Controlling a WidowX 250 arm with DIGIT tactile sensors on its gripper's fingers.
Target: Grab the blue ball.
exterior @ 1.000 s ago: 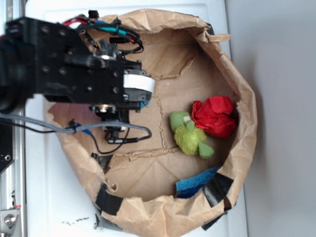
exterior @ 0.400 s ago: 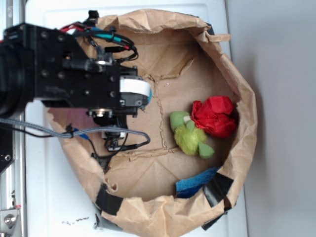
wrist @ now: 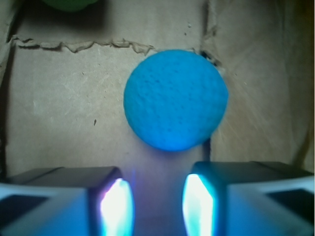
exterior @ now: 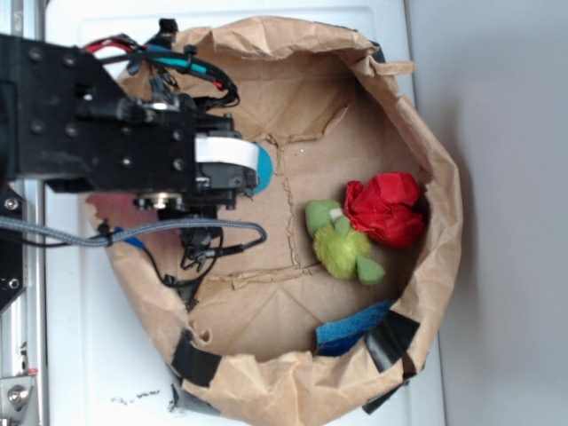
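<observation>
We see the blue ball [wrist: 175, 99] centre frame on the brown paper bag [exterior: 435, 257] floor, just beyond our hand [wrist: 157, 206], fingers narrowly parted, gripping nothing. Green plush toy [exterior: 342, 246], red cloth [exterior: 386, 209] lie centre-right, touching.

gripper [wrist: 156, 204] fingers parted, nothing between; arm overhead

A: The blue ball [wrist: 175, 99] is bright teal-blue, finely dimpled. The paper bag [exterior: 435, 257] is plain brown with black tape patches.

B: Green plush toy [exterior: 342, 243], red cloth lump [exterior: 384, 208], darker blue sponge [exterior: 351, 329], white bench [exterior: 89, 355].
</observation>
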